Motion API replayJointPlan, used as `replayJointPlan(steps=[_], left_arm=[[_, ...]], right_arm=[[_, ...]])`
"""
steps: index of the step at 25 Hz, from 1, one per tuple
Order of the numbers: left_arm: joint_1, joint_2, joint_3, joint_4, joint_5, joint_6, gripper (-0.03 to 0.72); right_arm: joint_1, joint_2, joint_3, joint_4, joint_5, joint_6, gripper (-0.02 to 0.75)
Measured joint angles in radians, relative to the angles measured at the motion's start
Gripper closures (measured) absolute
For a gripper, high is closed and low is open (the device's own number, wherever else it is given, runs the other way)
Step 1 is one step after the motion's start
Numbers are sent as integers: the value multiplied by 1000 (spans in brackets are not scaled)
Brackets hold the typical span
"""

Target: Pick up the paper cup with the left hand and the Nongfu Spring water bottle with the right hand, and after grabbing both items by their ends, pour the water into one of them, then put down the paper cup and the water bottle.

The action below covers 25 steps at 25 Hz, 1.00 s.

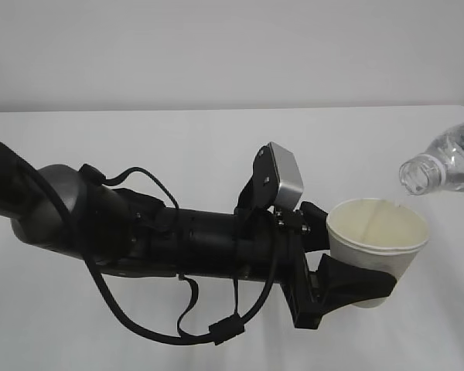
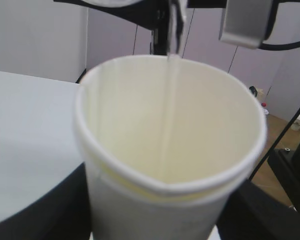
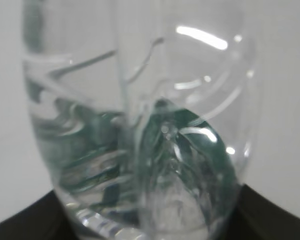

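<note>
Your left hand (image 1: 354,287) reaches across the white worktop (image 1: 178,147) almost level, clamped on the lower wall of the paper cup (image 1: 377,249). The cup stands nearly upright, mouth up. Above and right of the cup, the Nongfu Spring water bottle (image 1: 447,164) lies tilted, neck pointing down-left toward the cup. Your right hand (image 3: 150,227) grips the bottle's base.

A lab (bare white table (image 1: 178,139), plain wall (image 1: 216,46), rigging behind).
</note>
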<state>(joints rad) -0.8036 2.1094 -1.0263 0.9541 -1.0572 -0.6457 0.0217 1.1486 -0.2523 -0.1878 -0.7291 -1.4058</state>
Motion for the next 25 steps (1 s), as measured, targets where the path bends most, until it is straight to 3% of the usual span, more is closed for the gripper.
replayJointPlan(steps=[25], left_arm=[[0,0,0,0,-9,0,207]], right_arm=[[0,0,0,-2,-2,-4,291]])
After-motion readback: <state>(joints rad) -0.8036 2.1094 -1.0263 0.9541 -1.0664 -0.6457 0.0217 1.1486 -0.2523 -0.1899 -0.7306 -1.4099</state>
